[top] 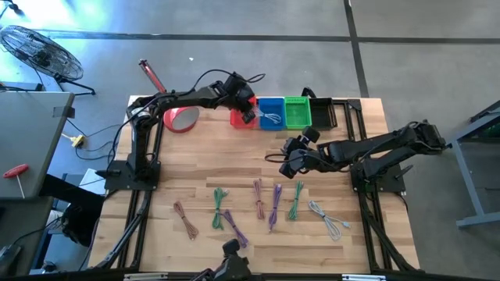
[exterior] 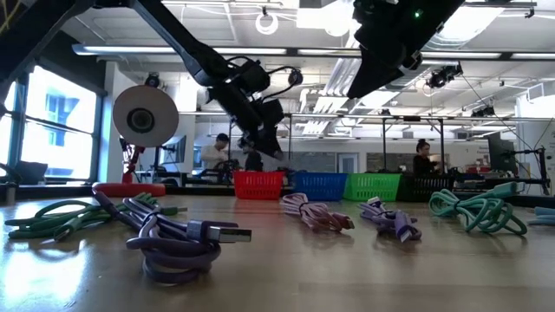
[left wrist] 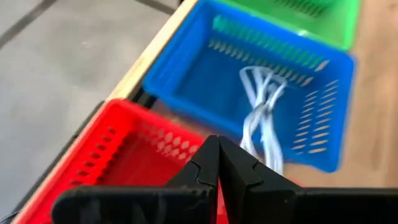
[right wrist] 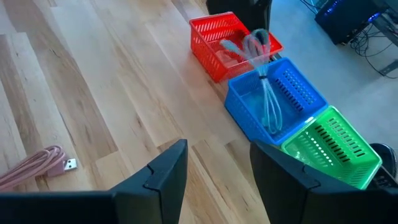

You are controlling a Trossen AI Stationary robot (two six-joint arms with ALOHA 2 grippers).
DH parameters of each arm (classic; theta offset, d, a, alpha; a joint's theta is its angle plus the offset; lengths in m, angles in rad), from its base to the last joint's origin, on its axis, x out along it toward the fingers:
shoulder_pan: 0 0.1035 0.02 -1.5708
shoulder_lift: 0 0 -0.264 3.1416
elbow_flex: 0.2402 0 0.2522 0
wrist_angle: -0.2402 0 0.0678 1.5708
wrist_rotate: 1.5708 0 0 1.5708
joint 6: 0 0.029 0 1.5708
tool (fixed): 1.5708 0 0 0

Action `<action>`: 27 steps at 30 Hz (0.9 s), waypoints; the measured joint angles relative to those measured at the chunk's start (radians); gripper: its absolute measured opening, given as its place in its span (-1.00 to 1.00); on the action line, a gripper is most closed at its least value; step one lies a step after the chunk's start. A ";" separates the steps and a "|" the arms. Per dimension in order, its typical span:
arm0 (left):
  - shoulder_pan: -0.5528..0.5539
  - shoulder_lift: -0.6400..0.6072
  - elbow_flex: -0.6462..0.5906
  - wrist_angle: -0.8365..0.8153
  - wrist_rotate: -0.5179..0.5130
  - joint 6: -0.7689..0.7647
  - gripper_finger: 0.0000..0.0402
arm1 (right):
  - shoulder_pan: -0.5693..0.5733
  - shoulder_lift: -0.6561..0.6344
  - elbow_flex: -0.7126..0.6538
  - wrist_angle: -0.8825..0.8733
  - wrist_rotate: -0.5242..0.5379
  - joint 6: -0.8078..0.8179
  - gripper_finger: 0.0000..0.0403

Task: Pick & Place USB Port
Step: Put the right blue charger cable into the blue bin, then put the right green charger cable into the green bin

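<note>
My left gripper (top: 248, 108) is shut over the red basket (top: 241, 119) at the table's far edge; its closed fingertips show in the left wrist view (left wrist: 219, 163). In the right wrist view a white cable bundle (right wrist: 255, 42) by it reaches from the red basket's edge into the blue basket. The blue basket (left wrist: 261, 81) beside it holds the white cable (left wrist: 261, 112), and the green basket (top: 298, 112) stands to its right. My right gripper (top: 291, 156) is open and empty above the middle of the table, its fingers apart in its wrist view (right wrist: 214, 174). My left gripper comes from above, pointing down toward the red basket. The white cable bundle's top (right wrist: 258, 32) meets the fingers, but the gripper itself hides the place of contact. The bundle is mostly in the blue basket.
Several coiled cables lie in a row on the near half of the table: brown (top: 185, 218), green (top: 218, 207), purple (top: 275, 207), grey (top: 328, 220). A pink cable (right wrist: 37, 165) lies near my right gripper. A red desk lamp stands left of the baskets.
</note>
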 joint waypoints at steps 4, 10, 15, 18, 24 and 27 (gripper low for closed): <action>-0.021 0.000 0.018 0.004 0.053 -0.007 -1.00 | 0.000 0.000 0.000 -0.001 0.000 0.000 -0.17; -0.067 0.000 0.042 0.003 0.077 -0.010 -1.00 | 0.000 0.000 0.000 -0.002 0.000 0.002 -0.17; -0.097 -0.001 0.071 -0.045 0.078 -0.004 -1.00 | 0.000 0.000 0.000 -0.007 -0.014 0.003 -0.17; -0.112 -0.001 0.100 -0.128 0.101 0.013 -1.00 | 0.000 0.000 0.000 -0.015 -0.051 0.002 -0.17; -0.152 -0.082 0.133 -0.385 0.191 0.111 -1.00 | 0.000 0.000 0.000 -0.038 -0.070 0.000 -0.17; -0.189 -0.147 0.132 -0.503 0.149 0.148 -1.00 | 0.000 0.000 0.000 -0.035 -0.100 -0.001 -0.17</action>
